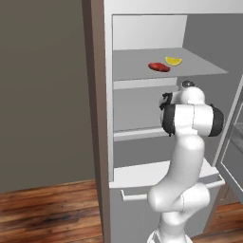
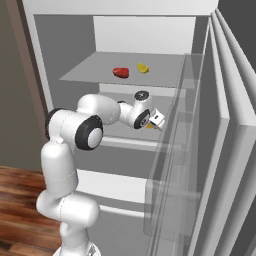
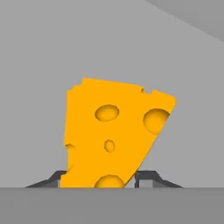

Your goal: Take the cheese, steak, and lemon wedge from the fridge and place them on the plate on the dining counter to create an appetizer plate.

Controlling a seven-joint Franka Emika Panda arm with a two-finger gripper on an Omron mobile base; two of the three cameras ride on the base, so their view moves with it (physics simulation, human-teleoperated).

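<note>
Hand view: cheese (image 3: 114,138) between fingertips (image 3: 148,176)

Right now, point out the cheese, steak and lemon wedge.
cheese (image 3: 113,140): hand view, centre of its holed orange face, between the gripper's fingertips.
steak (image 1: 159,67): left base view, middle of the red slab on the upper shelf.
lemon wedge (image 1: 173,61): left base view, middle of the yellow crescent.

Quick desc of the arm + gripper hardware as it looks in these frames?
Glossy white rounded arm links with black bands at the joints; a black-capped elbow joint is clear in the right base view. Small dark round cap on top of the wrist. The gripper has a white hand body; in the hand view its two fingertips are small, dark grey and angular. No cables or markings visible.
</note>
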